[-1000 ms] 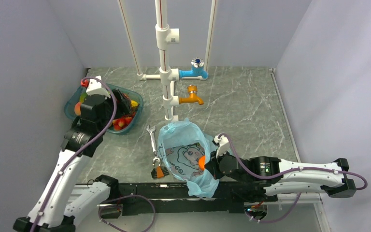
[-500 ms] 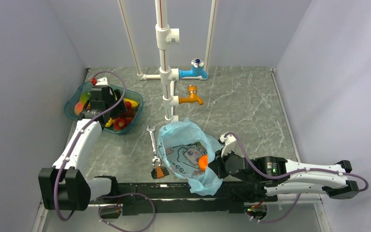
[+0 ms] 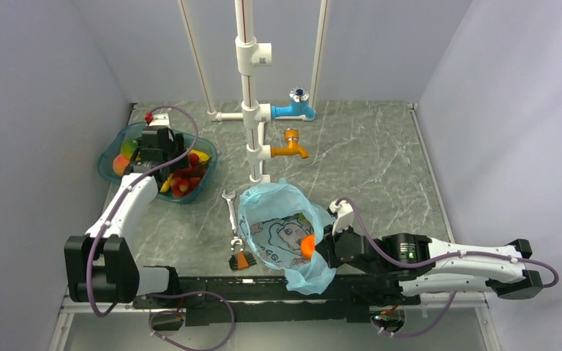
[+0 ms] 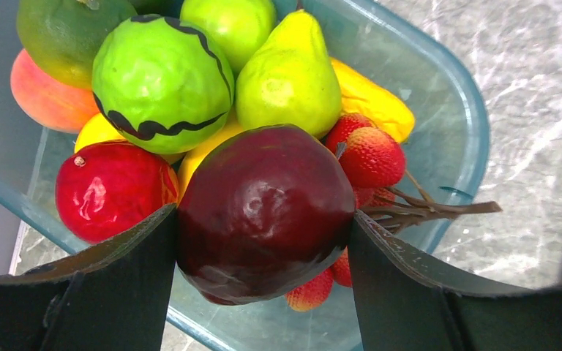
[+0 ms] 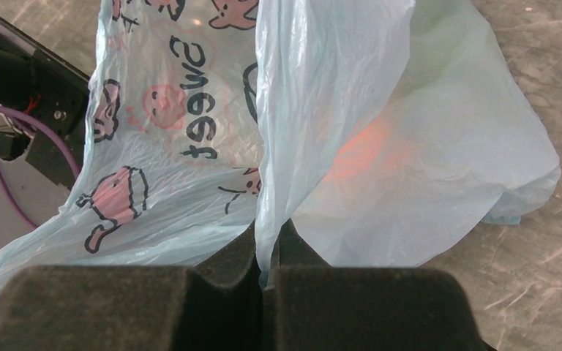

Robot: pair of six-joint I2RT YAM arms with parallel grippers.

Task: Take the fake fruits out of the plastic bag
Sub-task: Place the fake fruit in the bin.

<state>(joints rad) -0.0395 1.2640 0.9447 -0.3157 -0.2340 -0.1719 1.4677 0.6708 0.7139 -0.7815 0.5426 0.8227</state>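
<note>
From above, the left gripper (image 3: 154, 148) hung over the teal basket (image 3: 107, 157) at the table's left edge. The right gripper (image 3: 322, 247) sat at the plastic bag (image 3: 274, 199)'s right rim, with the orange (image 3: 308, 245) just beside it. In the left wrist view, wide-set fingers (image 4: 128, 263) clamped the maroon plum (image 4: 263, 212) above the basket. In the right wrist view, fingers (image 5: 190, 300) pressed together pinched a fold of the bag, and the orange glowed through the plastic beyond them.

One plastic bag (image 3: 274, 212), one teal basket (image 4: 446, 110), one maroon plum (image 4: 263, 212), one blue tap (image 3: 298, 108), one orange tap (image 3: 290, 146), one wrench (image 3: 231, 216)

Right wrist view: orange (image 5: 366, 150) only a blurred glow through the plastic bag (image 5: 190, 110). Left wrist view: teal basket (image 4: 476, 131) cut off top and left.
</note>
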